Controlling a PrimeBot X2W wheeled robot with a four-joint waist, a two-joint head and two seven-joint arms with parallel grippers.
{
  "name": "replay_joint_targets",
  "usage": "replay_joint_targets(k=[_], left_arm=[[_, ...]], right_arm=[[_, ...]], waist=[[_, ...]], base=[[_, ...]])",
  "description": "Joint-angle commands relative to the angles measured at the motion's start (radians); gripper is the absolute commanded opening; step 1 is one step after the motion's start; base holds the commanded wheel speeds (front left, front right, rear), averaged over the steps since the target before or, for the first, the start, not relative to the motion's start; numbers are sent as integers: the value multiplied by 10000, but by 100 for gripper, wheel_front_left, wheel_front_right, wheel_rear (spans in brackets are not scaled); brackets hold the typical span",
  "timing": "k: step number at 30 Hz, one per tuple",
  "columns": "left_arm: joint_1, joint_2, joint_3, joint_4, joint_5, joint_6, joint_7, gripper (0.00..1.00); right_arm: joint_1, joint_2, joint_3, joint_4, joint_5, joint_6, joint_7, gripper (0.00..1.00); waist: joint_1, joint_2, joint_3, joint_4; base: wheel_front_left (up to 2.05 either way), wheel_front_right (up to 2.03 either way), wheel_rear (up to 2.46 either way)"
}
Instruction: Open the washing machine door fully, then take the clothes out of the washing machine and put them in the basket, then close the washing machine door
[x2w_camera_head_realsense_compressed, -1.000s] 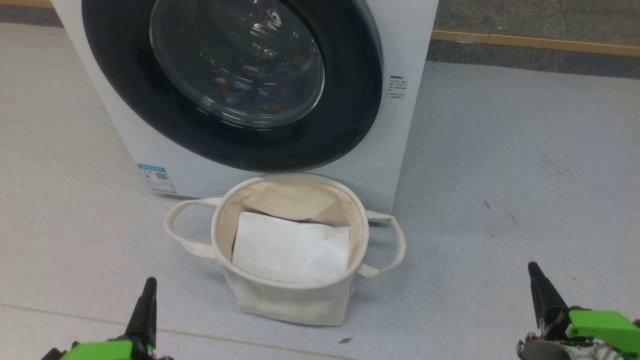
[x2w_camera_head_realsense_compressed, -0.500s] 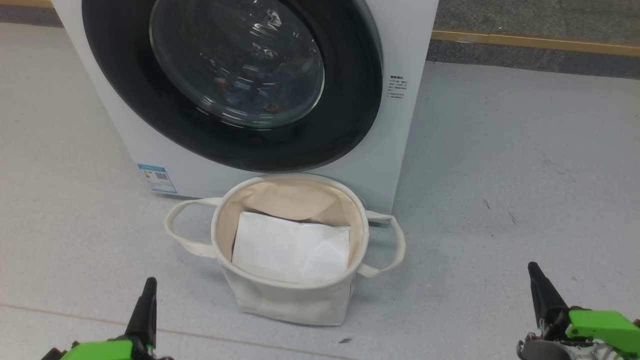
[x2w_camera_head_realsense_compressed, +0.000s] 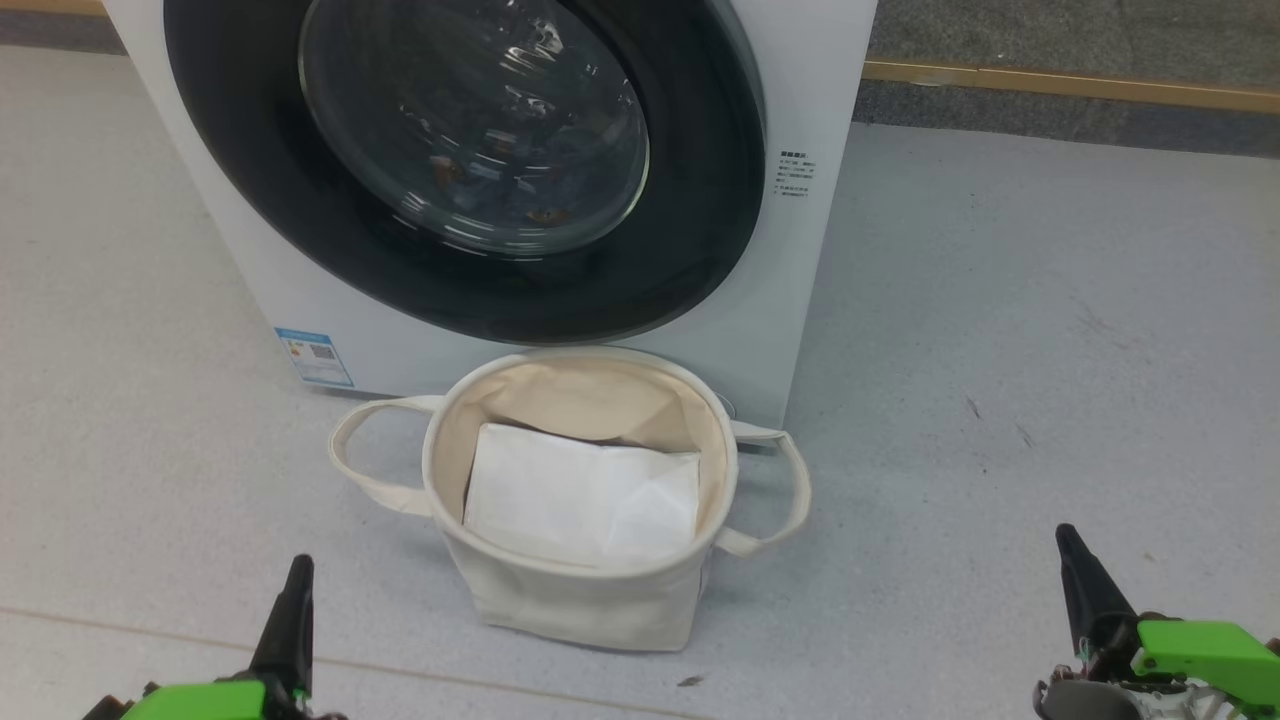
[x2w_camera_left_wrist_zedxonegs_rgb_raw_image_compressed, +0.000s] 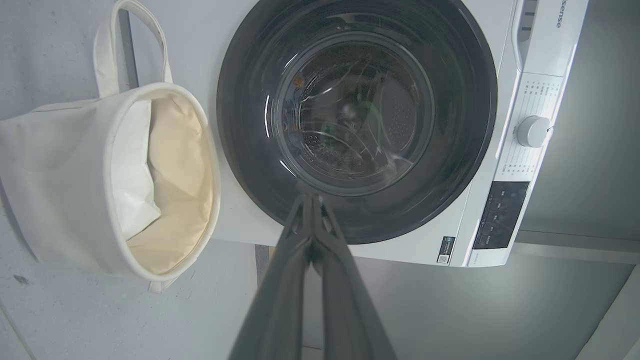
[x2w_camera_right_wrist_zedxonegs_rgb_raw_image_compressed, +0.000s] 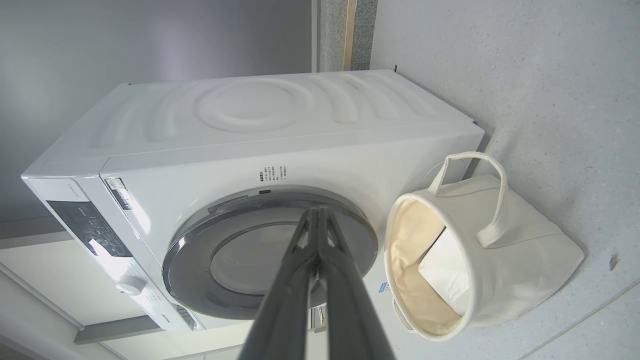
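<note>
Change since a second ago: nothing has shifted; both grippers, the basket and the door sit where they were.
Left gripper: two long dark tapering fingers pressed together to one thin point in the left wrist view, with nothing between them; a bright green housing sits at their base.
Right gripper: the same dark, slim fingers closed tip to tip in the right wrist view, empty, well above the floor.
Round door with a wide glossy black rim and a bulging clear glass bowl: lies flat against the machine front, well ahead of both grippers and between them.
White box-shaped front-loading washing machine: smooth painted panels with small printed text on the side nearer the right gripper and a blue label sticker low on the side nearer the left gripper.
Blue and orange printed fabric: dim patches behind the glass, inside the drum; the pattern is too blurred to read.
Small round cream canvas basket with soft sides and two looped handles: stands on the floor touching the machine's foot, nearer the grippers than the door and between them.
Plain white folded sheet: lies flat inside the basket.
Speckled pale grey floor: matte under both grippers.
</note>
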Motion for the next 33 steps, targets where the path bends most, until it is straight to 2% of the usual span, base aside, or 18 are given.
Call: replay_joint_targets(k=[1,33], left_arm=[[-448,72,329,-366,39,-71,77,0],[-448,72,329,-366,39,-71,77,0]], right_arm=[[-488,-66,202,-307,-29,2,71,0],[-488,-66,202,-307,-29,2,71,0]], waist=[[0,0,0,0],[0,0,0,0]], base=[[0,0,0],[0,0,0]])
